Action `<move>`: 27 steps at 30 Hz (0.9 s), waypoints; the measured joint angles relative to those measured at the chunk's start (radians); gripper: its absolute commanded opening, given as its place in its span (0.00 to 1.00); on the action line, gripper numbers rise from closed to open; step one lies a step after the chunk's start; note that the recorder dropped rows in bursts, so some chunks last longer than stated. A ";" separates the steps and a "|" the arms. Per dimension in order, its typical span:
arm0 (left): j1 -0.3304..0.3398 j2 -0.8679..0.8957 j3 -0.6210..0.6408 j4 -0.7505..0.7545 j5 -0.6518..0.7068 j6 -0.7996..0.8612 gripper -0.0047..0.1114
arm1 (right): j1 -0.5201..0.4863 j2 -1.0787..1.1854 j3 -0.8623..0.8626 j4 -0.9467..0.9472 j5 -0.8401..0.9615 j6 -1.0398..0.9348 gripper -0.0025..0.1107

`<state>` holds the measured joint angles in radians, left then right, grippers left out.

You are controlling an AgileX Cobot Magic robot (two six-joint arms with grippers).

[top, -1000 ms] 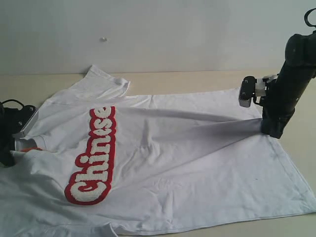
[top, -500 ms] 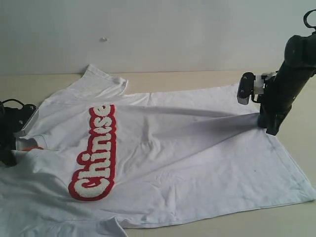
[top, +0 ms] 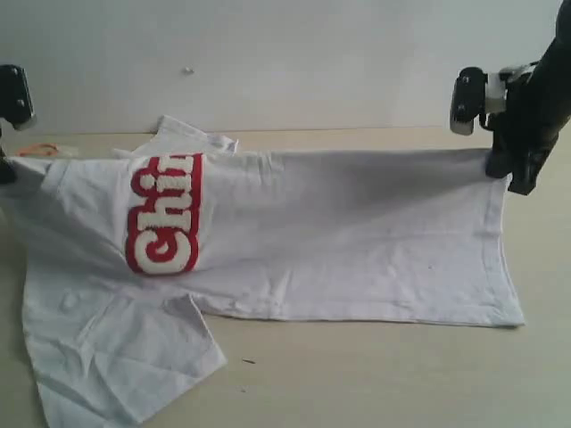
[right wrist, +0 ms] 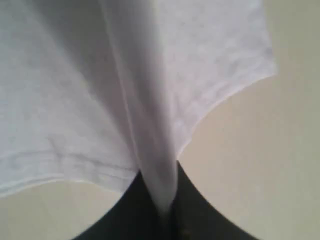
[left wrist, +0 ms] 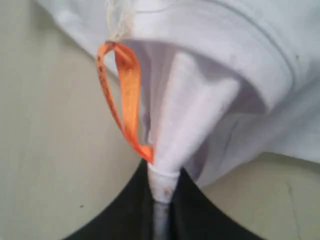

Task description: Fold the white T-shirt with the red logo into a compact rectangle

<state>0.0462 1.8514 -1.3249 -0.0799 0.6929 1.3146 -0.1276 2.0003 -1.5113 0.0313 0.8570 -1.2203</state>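
1. The table (top: 384,374) was a flat, pale beige surface that ran back to a light wall (top: 312,53).
2. A white T-shirt (top: 357,232) lay only partly on it. The top edge was raised off the surface in a taut, nearly level line, and the cloth sloped down from there onto the tabletop.
3. The hem (top: 501,267) rested on the right, with its lower corner spread flat.
4. The near sleeve (top: 134,357) lay rumpled on the front left of the table. The far sleeve (top: 192,135) lay low beyond the raised edge.
5. The red logo (top: 165,218) sat on the sloping cloth, with only its first letters showing.
6. A dark speck (top: 247,361) lay on the bare surface just beside the near sleeve.
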 measured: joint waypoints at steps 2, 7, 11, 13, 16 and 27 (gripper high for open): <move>0.000 -0.054 0.000 0.001 -0.015 -0.050 0.04 | 0.000 -0.046 0.000 0.000 0.023 0.000 0.02; 0.000 -0.200 0.000 0.002 -0.022 -0.205 0.04 | 0.000 -0.188 0.000 0.035 0.119 0.012 0.02; 0.000 -0.294 0.000 0.002 -0.022 -0.280 0.04 | 0.000 -0.274 0.000 0.078 0.149 0.031 0.02; 0.000 -0.356 0.000 0.005 -0.022 -0.324 0.04 | 0.000 -0.342 0.000 0.093 0.153 0.061 0.02; 0.000 -0.440 0.000 0.006 -0.022 -0.355 0.04 | 0.000 -0.419 0.000 0.099 0.157 0.092 0.02; 0.000 -0.678 0.000 0.014 0.057 -0.464 0.04 | 0.000 -0.633 0.000 0.107 0.199 0.216 0.02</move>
<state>0.0462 1.1733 -1.3249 -0.0655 0.7499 0.8505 -0.1276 1.3676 -1.5113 0.1385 1.0560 -1.0043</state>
